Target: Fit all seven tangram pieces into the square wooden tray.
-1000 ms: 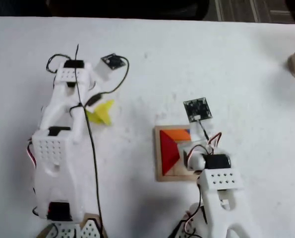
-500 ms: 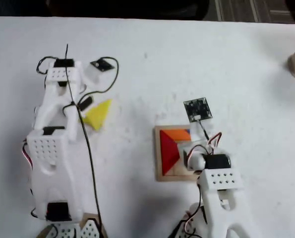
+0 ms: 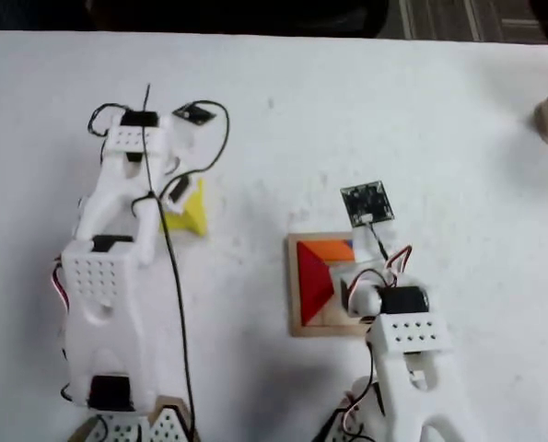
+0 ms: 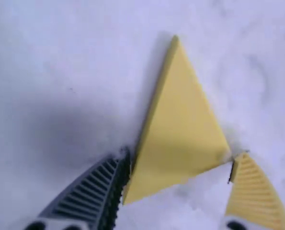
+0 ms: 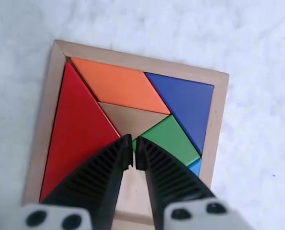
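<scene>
**Ana:** Where is the yellow triangle point(image 4: 180, 124)?

**Ben:** It is right between the two fingers of the left gripper point(image 4: 179, 165). The grey finger point(image 4: 94, 196) touches one side of it. The other finger point(image 4: 252, 191) touches the corner across from that. The hand is squeezing the wide end, and the pointy end sticks out away from the hand, over the white table point(image 4: 61, 72). I cannot tell if it lies flat or is lifted a bit.

**Ana:** And the right gripper point(image 5: 134, 148)?

**Ben:** Its fingers are pinched together, almost tip to tip, with nothing in them. It hangs over the wooden tray point(image 5: 220, 110).

**Ana:** What is in the tray?

**Ben:** Just past the fingertips is a tan triangle point(image 5: 132, 120). On one side of the fingers lies a big red triangle point(image 5: 77, 124), and on the other side a green square point(image 5: 173, 139). Farther from the hand are an orange slanted piece point(image 5: 118, 86) and a blue triangle point(image 5: 185, 100). A light blue piece point(image 5: 195, 167) peeks out beside one finger. Right under the fingers the tray floor is bare wood.

**Ana:** Is the yellow triangle near the tray?

**Ben:** No, it is well apart from it, over by the left arm point(image 3: 108, 276)
</scene>
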